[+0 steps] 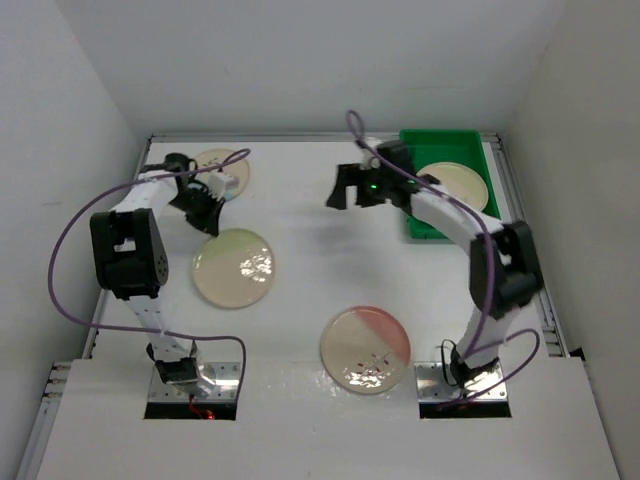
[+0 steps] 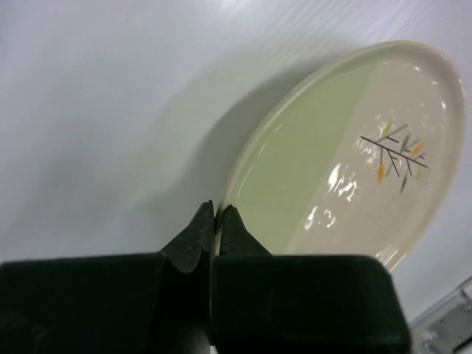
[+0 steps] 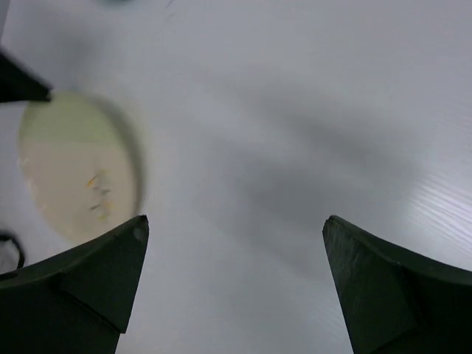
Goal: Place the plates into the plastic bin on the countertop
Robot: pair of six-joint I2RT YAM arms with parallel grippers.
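Left gripper (image 2: 217, 214) is pinched on the rim of the green plate (image 2: 346, 147), fingertips pressed together with the rim edge between them, on the green-segment side. Right gripper (image 3: 236, 221) is spread wide with nothing between the fingers, over bare countertop (image 1: 300, 240) just left of the bin (image 1: 440, 138).

Countertop: white, walled on three sides.

Bin: green, far right. The right arm (image 1: 450, 215) crosses its near-right part, so that corner is hidden.

Green plate: left of centre, far rim at the left gripper. Can't tell if that rim is raised or flat. The sprig is clear in the left wrist view; the fingers cover the plate's near edge.

Pink plate (image 1: 365, 348): near edge, between the arm bases, lying flat, well apart from both grippers.

Binned plate (image 1: 462, 182): inside the bin, left edge under the right arm. Segment colour unreadable.

Far plate (image 1: 228, 165): behind the left gripper, partly covered by the wrist and purple cable (image 1: 60, 270). Colour unclear.

Right wrist view: blurred plate (image 3: 74, 169) at the left, the green one. Dark tip at the top-left edge, can't identify.
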